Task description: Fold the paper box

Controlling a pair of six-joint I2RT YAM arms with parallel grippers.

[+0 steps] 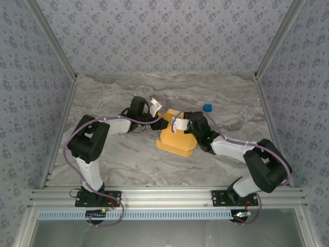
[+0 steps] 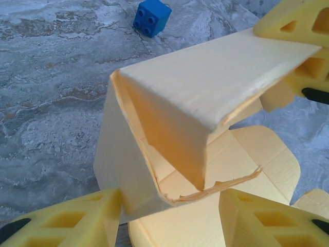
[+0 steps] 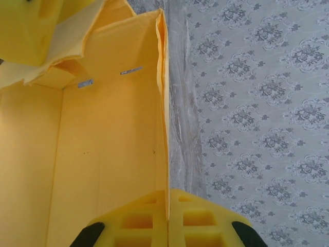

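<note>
Paper box point(image 1: 177, 139): thin yellow-orange card, matte, with creased folds and rounded flaps. It is partly raised, one panel bent up over the flat base. It sits mid-counter between the two arms.
Left jaws: stand about half open, with yellow lattice fingers point(image 2: 67, 224) on either side of the box's near corner and one just beside its wall.
Right jaws: closed tight on a thin upright card wall, fingers point(image 3: 139, 221) pressing both faces.
Counter point(image 1: 128, 159): smooth grey marbling.
Blue block point(image 2: 152, 16): small studded brick beyond the box, apart from it.
Walls point(image 1: 164, 31): grey patterned paper.
</note>
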